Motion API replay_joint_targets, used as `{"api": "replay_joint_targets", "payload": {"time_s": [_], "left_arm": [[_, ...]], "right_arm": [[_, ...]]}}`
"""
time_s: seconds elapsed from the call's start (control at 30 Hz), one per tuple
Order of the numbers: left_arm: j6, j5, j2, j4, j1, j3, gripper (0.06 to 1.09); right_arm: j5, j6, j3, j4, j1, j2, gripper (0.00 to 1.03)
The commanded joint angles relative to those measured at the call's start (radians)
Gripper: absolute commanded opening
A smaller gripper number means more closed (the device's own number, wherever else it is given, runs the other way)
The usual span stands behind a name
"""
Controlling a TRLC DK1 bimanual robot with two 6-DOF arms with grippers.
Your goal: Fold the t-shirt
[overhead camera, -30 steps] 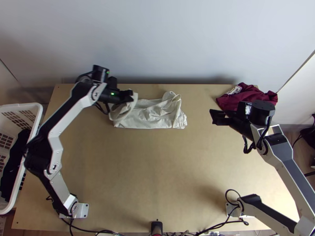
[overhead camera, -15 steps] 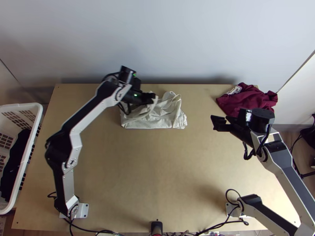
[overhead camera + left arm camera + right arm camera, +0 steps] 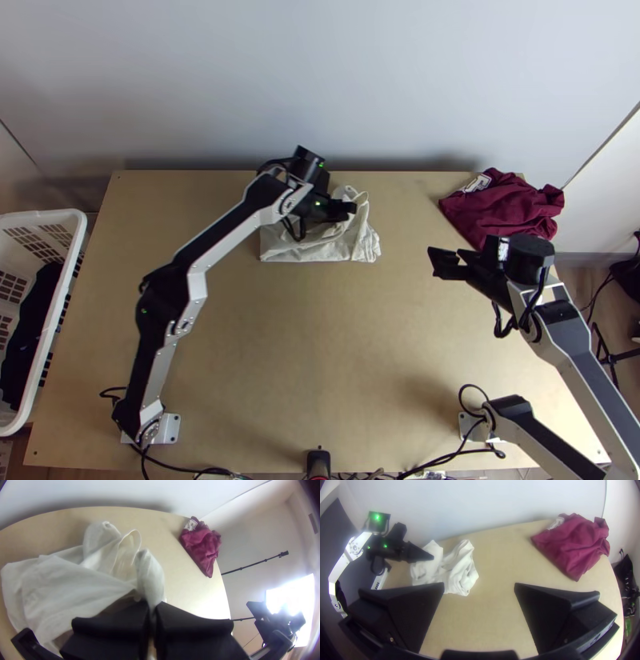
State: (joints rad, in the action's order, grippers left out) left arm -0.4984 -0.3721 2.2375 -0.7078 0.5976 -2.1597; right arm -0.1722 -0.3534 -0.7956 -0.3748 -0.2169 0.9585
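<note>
Left gripper clamped on the shirt, rumpled beneath it — right gripper parted, maroon cloth beyond

Top view looking steeply down over table's near edge; wrist views — closer — facing far edge, all sharing maroon cloth.

You have open table between the two arms' bases. Left arm bars your way on the left; wall stands behind, maroon cloth far right.
</note>
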Motion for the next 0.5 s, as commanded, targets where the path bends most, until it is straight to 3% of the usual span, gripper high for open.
{"api": "replay_joint_targets", "payload": {"time_s": [0.0,0.27,0.3,0.43,0.47], "left_arm": [[-0.017,0.025,0.102,0.059,0.048,-0.081,0.09],[-0.068,0.07,0.166,0.232,0.054,-0.083,0.09],[-0.072,0.07,0.177,0.252,0.057,-0.083,0.19],[-0.075,0.073,0.205,0.3,0.062,-0.083,0.96],[-0.088,0.081,0.206,0.309,0.062,-0.083,1.03]], "right_arm": [[-0.007,-0.018,0.045,0.001,0.001,-0.049,0.97],[-0.02,-0.024,0.055,-0.036,0.002,-0.101,0.97],[-0.021,-0.025,0.056,-0.039,0.002,-0.104,0.97],[-0.027,-0.025,0.053,-0.046,0.002,-0.109,0.97],[-0.029,-0.025,0.05,-0.047,0.002,-0.11,0.97]]}}
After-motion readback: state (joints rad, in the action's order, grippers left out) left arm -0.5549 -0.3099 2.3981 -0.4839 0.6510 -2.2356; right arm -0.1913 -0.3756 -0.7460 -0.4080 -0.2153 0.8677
